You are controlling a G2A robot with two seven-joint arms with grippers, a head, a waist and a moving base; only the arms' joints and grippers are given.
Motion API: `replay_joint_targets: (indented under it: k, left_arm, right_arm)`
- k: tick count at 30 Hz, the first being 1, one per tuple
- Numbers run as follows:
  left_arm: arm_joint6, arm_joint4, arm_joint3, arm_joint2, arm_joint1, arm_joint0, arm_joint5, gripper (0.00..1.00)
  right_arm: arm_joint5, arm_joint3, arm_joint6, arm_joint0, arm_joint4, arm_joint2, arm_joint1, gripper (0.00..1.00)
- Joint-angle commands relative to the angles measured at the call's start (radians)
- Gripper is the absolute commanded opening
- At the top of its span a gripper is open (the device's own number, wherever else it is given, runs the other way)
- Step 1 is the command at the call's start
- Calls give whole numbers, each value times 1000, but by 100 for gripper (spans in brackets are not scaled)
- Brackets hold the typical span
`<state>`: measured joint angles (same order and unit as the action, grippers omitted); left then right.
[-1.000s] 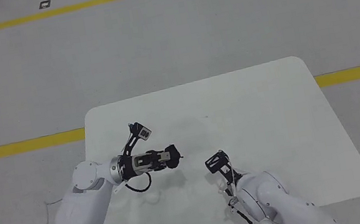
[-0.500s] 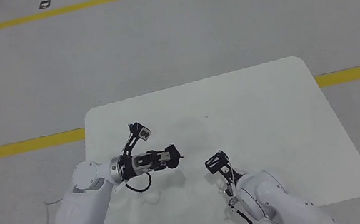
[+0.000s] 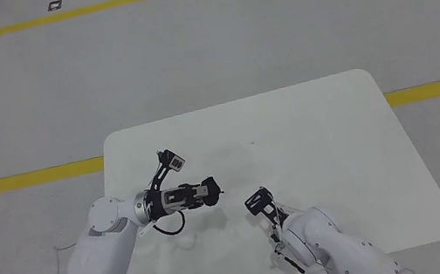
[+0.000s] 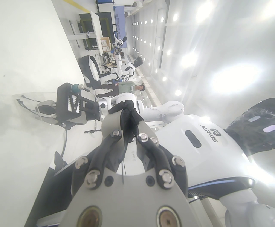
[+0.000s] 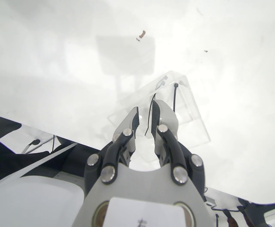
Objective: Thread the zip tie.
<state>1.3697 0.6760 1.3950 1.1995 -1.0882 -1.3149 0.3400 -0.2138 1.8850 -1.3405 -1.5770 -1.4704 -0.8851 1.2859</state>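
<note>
My left gripper (image 3: 212, 190) hovers over the white table's (image 3: 335, 134) near left part. In the left wrist view its fingers (image 4: 111, 126) are shut on a thin black zip tie (image 4: 123, 169) that runs back toward the palm. My right gripper (image 3: 255, 203) is just to its right, and shows as the black gripper (image 4: 68, 103) in the left wrist view. In the right wrist view the right gripper (image 5: 146, 105) is open over a clear plastic tray (image 5: 199, 129), with a second black zip tie (image 5: 149, 114) lying in the gap between its fingers, untouched as far as I can see.
Another black zip tie (image 5: 174, 97) lies in the clear tray beside the right fingers. A small brown scrap (image 5: 141, 34) sits farther out on the table. The rounded table edge (image 3: 107, 148) is near the left arm; the far half of the table is bare.
In the top view the right gripper has shifted a little to the left, toward the left gripper. The left arm has stayed still.
</note>
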Motion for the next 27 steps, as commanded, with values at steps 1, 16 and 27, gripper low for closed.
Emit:
replay_joint_targets:
  k: [1, 16, 27]
  left_arm:
    - [0, 0, 0, 0, 0, 0, 0, 0]
    - [0, 0, 0, 0, 0, 0, 0, 0]
    - [0, 0, 0, 0, 0, 0, 0, 0]
  right_arm:
    - [3, -1, -4, 1, 3, -1, 1, 15]
    - [18, -27, -16, 10, 27, -14, 7, 12]
    - [4, -62, -21, 30, 16, -6, 15, 8]
